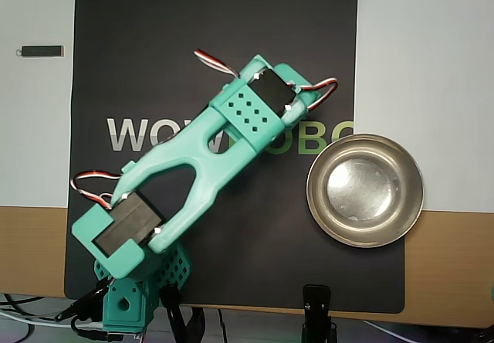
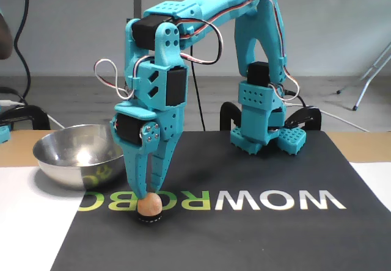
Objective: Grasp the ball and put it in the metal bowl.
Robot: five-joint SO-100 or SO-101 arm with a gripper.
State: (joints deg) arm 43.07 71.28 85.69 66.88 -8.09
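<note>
In the fixed view, the ball [image 2: 149, 205] sits on the mat [image 2: 244, 234], directly under the gripper [image 2: 148, 193]; the bowl [image 2: 76, 155] stands left of the ball, beside the mat's edge.

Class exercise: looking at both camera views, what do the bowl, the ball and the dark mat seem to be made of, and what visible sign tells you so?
The metal bowl looks like polished steel: silver, with mirror-like reflections. The ball is peach-orange with a matte, even surface, possibly wood or plastic; the fixed view leaves that open. The mat is black and non-glossy with printed lettering, likely rubber or fabric.
</note>
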